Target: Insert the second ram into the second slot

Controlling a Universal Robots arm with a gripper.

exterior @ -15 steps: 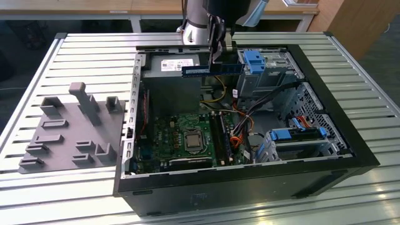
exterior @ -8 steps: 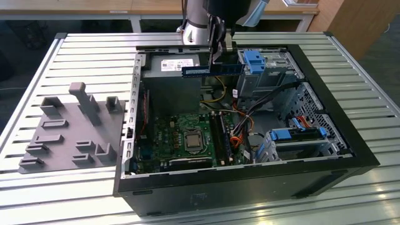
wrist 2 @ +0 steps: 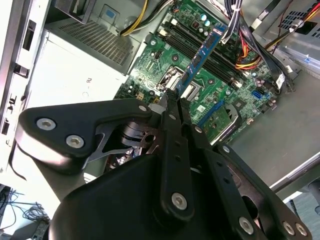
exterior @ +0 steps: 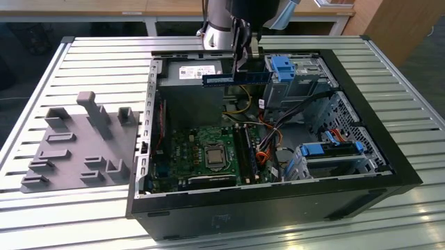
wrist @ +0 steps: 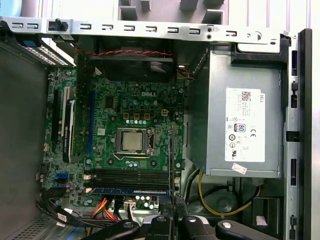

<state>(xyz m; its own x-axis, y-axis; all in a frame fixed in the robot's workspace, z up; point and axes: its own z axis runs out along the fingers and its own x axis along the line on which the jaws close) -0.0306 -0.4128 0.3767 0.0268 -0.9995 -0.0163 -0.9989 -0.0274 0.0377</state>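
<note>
My gripper [exterior: 240, 67] is shut on the second ram [exterior: 235, 78], a thin blue stick held level above the open computer case, over its far end by the power supply. In the second wrist view the ram [wrist 2: 202, 52] juts out from between the black fingers [wrist 2: 175, 130] over the green motherboard. In the first wrist view it shows edge-on as a thin line [wrist: 171, 160] above the board. Below lie the long dark memory slots [wrist: 127, 175]; another blue stick [wrist: 130, 191] is seated in one of them. The held ram is well above the slots and touches nothing.
The case [exterior: 389, 172] sits on a slatted metal table. A grey fixture plate [exterior: 76, 151] with upright holders lies at the exterior view's left. Inside are the power supply [wrist: 240, 125], the processor socket [wrist: 132, 140], loose cables [exterior: 278, 130] and blue drive-bay clips [exterior: 282, 67].
</note>
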